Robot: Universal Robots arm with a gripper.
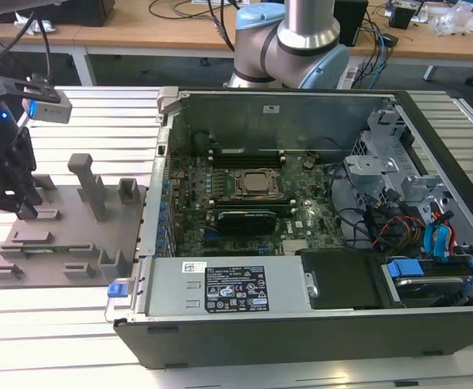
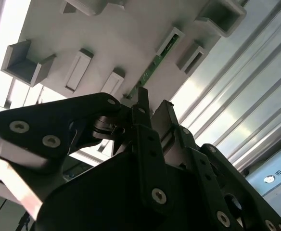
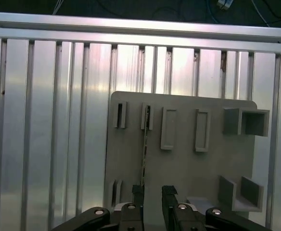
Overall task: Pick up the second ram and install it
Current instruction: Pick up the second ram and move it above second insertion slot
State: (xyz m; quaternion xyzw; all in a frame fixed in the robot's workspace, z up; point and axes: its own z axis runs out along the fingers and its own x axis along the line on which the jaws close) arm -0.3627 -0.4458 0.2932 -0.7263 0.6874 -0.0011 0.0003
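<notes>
Item: ram (image 3: pixel 145 144), thin green stick, standing on edge on the grey plate (image 3: pixel 184 168), its far end seated in a slotted block (image 3: pixel 150 120); in the second wrist view its green edge (image 2: pixel 152 67) runs between two blocks. Location: on the plate, outside the case (image 1: pixel 285 121), at the exterior view's left. Tool: gripper (image 3: pixel 153 192) poised over the near end of the ram, fingers apart with a narrow gap and nothing between them; the stick lines up with one finger (image 3: pixel 138 192) more than with the gap. The exterior view shows the gripper (image 1: pixel 14 198) low over the plate (image 1: pixel 58 235), well apart from the board (image 1: pixel 309 219). Destination: slots (image 1: pixel 249 154) beside the socket (image 1: pixel 257 185); whether any holds a stick cannot be told. Status: early. Approach made; grasp, lift, carry to the case and seating in a slot all remain, judging by the ram's place in its holder.
</notes>
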